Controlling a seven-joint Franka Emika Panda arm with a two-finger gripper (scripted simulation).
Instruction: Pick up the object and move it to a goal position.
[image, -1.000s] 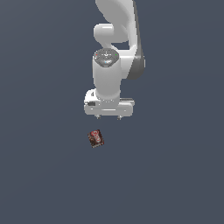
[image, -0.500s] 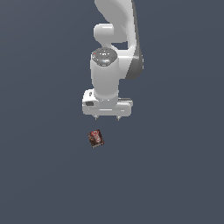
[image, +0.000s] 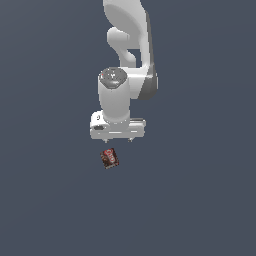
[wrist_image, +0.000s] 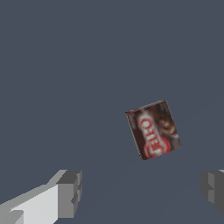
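We saw our white gripper (image: 118, 138) hanging over the flat grey floor (image: 45, 200), pointing down. Its two fingers were spread wide apart and held nothing. In the wrist view, one grey fingertip (wrist_image: 69, 194) sat far on one side and the other one (wrist_image: 213, 190) sat far on the other side, with a big gap between them.

The little box (image: 109, 158) lay on the floor by itself. In the exterior view it was near the gripper, at about seven o'clock from it, and nothing touched it. It was dark brown with a red-and-white label, and it lay turned a little. In the wrist view the box (wrist_image: 153, 130) showed its label clearly.
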